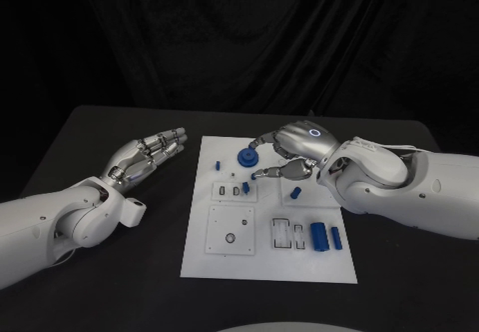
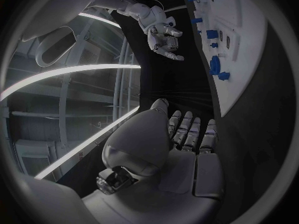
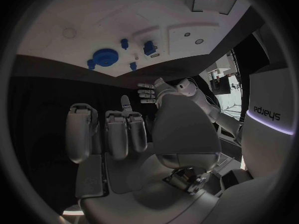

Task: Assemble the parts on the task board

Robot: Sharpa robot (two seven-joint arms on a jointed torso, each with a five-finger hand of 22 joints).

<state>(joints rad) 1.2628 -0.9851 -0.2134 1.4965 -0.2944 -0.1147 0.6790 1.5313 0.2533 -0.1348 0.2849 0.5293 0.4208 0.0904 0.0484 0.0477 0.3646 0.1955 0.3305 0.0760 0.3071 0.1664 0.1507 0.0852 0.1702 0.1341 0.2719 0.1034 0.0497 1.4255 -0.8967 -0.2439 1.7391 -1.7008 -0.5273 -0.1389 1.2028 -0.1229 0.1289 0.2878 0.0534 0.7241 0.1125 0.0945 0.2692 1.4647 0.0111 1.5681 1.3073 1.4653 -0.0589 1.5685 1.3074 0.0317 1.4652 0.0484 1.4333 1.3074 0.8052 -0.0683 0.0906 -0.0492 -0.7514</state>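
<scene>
The white task board [image 1: 300,266] lies in the middle of the table. A blue gear [image 1: 246,158] sits near its far edge, with a smaller blue part [image 1: 266,173] beside it. My right hand [image 1: 291,149] hovers over these two with fingers curved down and apart, holding nothing; the right wrist view shows its fingers [image 3: 124,129] bare above the gear [image 3: 104,57]. My left hand [image 1: 149,155] hovers palm up, fingers stretched out, off the board's left side. A blue cylinder [image 1: 320,236] and a blue bar [image 1: 336,237] lie near the board's right edge.
Small blue pegs [image 1: 218,165] [image 1: 246,187] [image 1: 297,191] stand on the board around raised white blocks [image 1: 232,228] with slots. Black table [image 1: 120,277] surrounds the board, with a black curtain behind.
</scene>
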